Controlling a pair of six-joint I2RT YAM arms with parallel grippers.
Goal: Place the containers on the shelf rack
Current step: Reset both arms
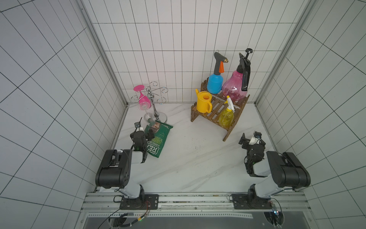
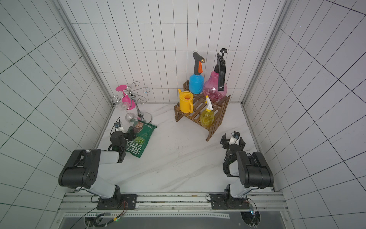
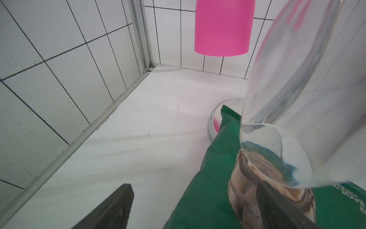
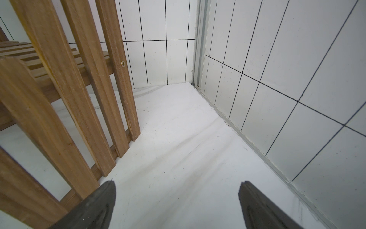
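Wooden shelf rack (image 1: 216, 107) loaded, with all four pieces standing on it.
Blue sprayer (image 1: 214, 83) and pink sprayer (image 1: 233, 88) sit on the upper tier, yellow watering can (image 1: 204, 103) and small yellow sprayer (image 1: 225, 118) on the lower; my left tool (image 1: 144, 129) and right tool (image 1: 251, 137) hang released and empty over the tabletop (image 1: 188, 158) — I judge the placing done, nothing left.
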